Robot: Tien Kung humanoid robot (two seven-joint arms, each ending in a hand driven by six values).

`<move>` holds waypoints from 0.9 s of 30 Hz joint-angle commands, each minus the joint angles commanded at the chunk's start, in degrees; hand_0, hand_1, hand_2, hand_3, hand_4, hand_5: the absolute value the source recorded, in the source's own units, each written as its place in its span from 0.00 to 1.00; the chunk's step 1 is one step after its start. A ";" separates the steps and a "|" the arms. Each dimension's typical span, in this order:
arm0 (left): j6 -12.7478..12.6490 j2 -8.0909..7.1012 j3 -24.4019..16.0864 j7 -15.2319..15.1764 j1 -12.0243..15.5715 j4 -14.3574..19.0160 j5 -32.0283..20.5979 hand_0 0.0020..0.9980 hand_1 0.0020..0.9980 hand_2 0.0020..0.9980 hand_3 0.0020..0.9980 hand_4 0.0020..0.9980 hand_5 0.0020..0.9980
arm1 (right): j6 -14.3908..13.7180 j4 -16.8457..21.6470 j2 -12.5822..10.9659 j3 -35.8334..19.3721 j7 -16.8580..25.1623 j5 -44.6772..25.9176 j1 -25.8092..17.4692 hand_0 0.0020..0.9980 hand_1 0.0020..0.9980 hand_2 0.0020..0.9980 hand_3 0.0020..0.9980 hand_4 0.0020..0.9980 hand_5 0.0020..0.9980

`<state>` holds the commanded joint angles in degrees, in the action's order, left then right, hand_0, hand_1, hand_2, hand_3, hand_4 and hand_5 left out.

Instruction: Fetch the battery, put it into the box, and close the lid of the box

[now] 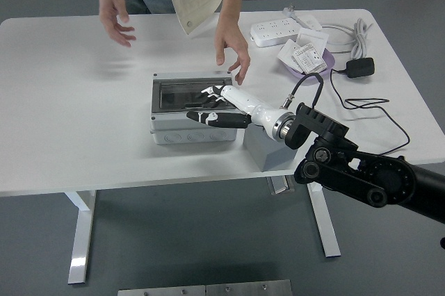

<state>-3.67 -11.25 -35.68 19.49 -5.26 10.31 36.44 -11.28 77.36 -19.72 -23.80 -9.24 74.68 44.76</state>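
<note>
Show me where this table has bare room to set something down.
The whole left part of the white table, left of the grey box, is bare. A narrow strip runs along the near edge below the box. The far right is crowded: power strip, purple dish, adapter and cables. The right robot hand rests on the box.

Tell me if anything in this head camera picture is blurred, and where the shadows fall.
Head view: the person's raised hand at top left is smeared by motion, the other hand less so; the box and the robot's right hand over it are sharp. Lighting is even and soft, with a faint shadow on the table near the box.
</note>
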 joint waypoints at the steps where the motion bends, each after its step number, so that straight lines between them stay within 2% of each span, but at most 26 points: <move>1: 0.00 0.01 -0.01 0.01 0.00 0.00 0.01 0.66 0.75 0.72 0.80 0.66 0.27 | 0.04 0.30 -0.19 -0.71 -0.07 0.31 -0.34 0.88 0.77 0.80 0.83 0.90 0.85; 4: 0.01 0.07 0.14 -0.03 -0.03 0.00 -0.15 0.66 0.75 0.72 0.80 0.66 0.27 | 0.37 1.71 -0.94 -3.77 -0.36 1.54 -1.96 0.88 0.77 0.80 0.83 0.90 0.85; 10: 0.02 0.32 -0.05 -0.01 0.27 0.00 -0.02 0.66 0.75 0.72 0.80 0.66 0.27 | 2.36 8.07 -2.94 -11.95 -1.17 5.50 -8.60 0.88 0.77 0.80 0.82 0.90 0.86; 13: 0.01 0.50 -0.12 -0.08 0.54 0.00 -0.11 0.66 0.75 0.72 0.80 0.66 0.26 | 1.17 11.35 -3.30 -16.45 0.01 6.41 -12.48 0.87 0.76 0.79 0.81 0.90 0.86; 17: -0.02 0.76 -0.56 -0.21 1.03 0.00 0.08 0.66 0.75 0.72 0.80 0.66 0.26 | -3.70 14.56 -2.86 -22.43 4.73 3.98 -18.26 0.87 0.76 0.79 0.81 0.90 0.86; 18: -0.03 0.81 -0.70 -0.24 1.15 0.00 0.16 0.66 0.75 0.72 0.81 0.66 0.26 | -4.90 15.01 -2.78 -23.65 5.93 2.93 -19.57 0.82 0.72 0.74 0.75 0.86 0.81; 22: -0.08 1.04 -1.32 -0.37 1.50 0.00 0.50 0.66 0.75 0.72 0.81 0.66 0.26 | -10.02 15.41 -1.83 -28.64 12.68 -4.55 -25.68 0.82 0.72 0.74 0.75 0.86 0.81; 23: -0.08 1.09 -1.40 -0.43 1.54 0.00 0.51 0.66 0.75 0.72 0.81 0.66 0.26 | -10.63 15.03 -1.37 -29.73 14.78 -6.96 -27.27 0.82 0.72 0.74 0.75 0.86 0.81; 24: -0.09 1.13 -1.43 -0.48 1.57 0.00 0.50 0.66 0.75 0.71 0.81 0.66 0.26 | -10.77 14.68 -0.97 -30.40 16.55 -9.02 -28.59 0.70 0.66 0.69 0.66 0.77 0.65; 27: -0.09 1.32 -1.59 -0.60 1.68 0.00 0.52 0.66 0.75 0.71 0.81 0.66 0.26 | -10.18 12.87 0.46 -31.41 21.96 -15.90 -32.82 0.70 0.66 0.69 0.66 0.77 0.65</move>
<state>-3.76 -9.93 -37.27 18.89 -3.58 10.31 36.97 -21.46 90.23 -19.27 -55.22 12.72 58.79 11.94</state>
